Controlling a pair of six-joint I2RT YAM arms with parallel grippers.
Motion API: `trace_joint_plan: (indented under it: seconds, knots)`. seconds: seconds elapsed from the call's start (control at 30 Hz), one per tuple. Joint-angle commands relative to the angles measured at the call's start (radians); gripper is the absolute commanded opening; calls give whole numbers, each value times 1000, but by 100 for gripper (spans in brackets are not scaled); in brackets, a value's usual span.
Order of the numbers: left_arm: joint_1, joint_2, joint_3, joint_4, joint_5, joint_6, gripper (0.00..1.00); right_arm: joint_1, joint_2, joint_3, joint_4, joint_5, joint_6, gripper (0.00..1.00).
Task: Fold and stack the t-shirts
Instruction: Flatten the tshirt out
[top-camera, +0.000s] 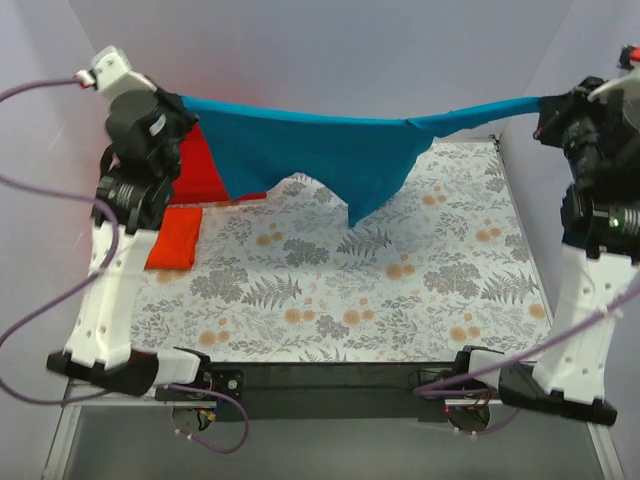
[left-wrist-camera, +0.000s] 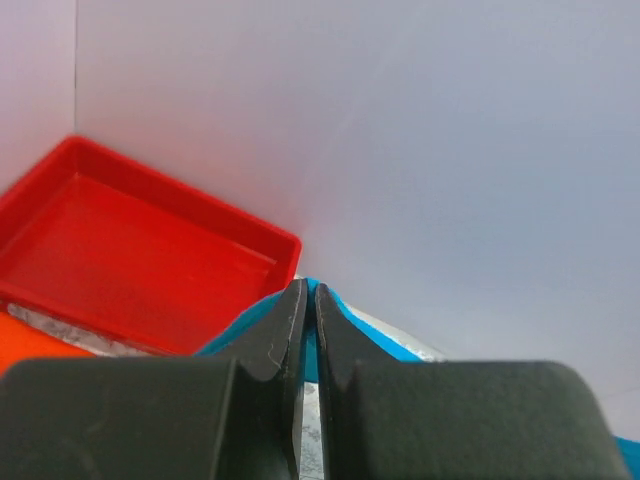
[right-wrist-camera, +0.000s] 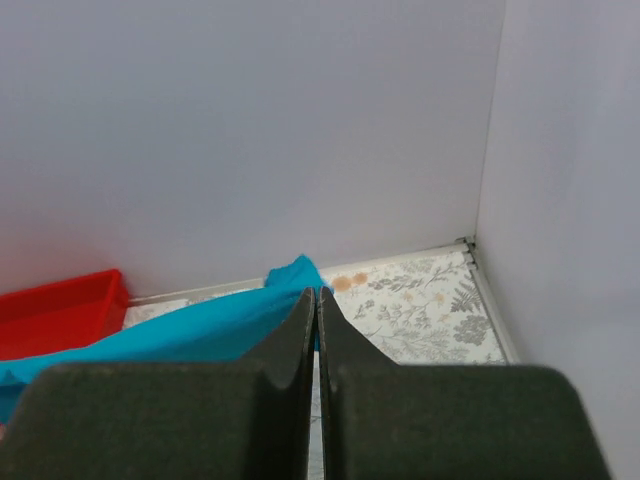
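Pale walls close floral table (top-camera: 400, 300) on far, left and right sides. I see teal t-shirt (top-camera: 320, 150) stretched in air along far edge. Left gripper (left-wrist-camera: 307, 290) and right gripper (right-wrist-camera: 312, 293) each pinched tight on one end, middle sagging toward table. Room to move over near half. Red tray (left-wrist-camera: 140, 250) in far-left corner, inside seen only from left wrist. Orange-red t-shirt (top-camera: 172, 240) folded at left edge.
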Motion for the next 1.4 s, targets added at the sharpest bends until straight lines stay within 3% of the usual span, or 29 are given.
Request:
trace_joint_plan:
  seconds: [0.0, 0.23, 0.43, 0.53, 0.6, 0.63, 0.7, 0.87, 0.93, 1.17, 1.37]
  knots:
    - [5, -260, -110, 76, 15, 78, 0, -9, -163, -57, -14, 81, -96, 1]
    - [5, -460, -158, 26, 135, 93, 0, -9, -323, -31, -87, 216, -234, 1]
    - [3, -437, -95, -25, 153, 105, 0, -1, -288, 93, -92, 253, -296, 1]
    - [3, -340, -128, -39, 176, 104, 0, -3, -209, 96, -90, 183, -297, 1]
    - [5, -261, -222, -2, 170, 67, 0, -3, -178, -81, -17, 125, -282, 1]
    - [3, -230, -370, 60, 161, 47, 0, -3, -173, -217, 56, 112, -267, 1]
    - [3, -103, -491, 160, 137, 9, 0, -1, -106, -406, 182, 89, -245, 1]
    - [6, 267, -575, 329, 68, -66, 0, 7, 158, -632, 410, 9, -135, 1]
    - [8, 394, -555, 367, 71, -60, 0, 7, 296, -629, 430, 3, -121, 1]
    - [6, 566, -451, 397, 81, -22, 0, 7, 502, -587, 447, -30, -112, 1]
    - [6, 588, -429, 406, 58, 20, 0, 7, 502, -585, 442, -64, -84, 1]
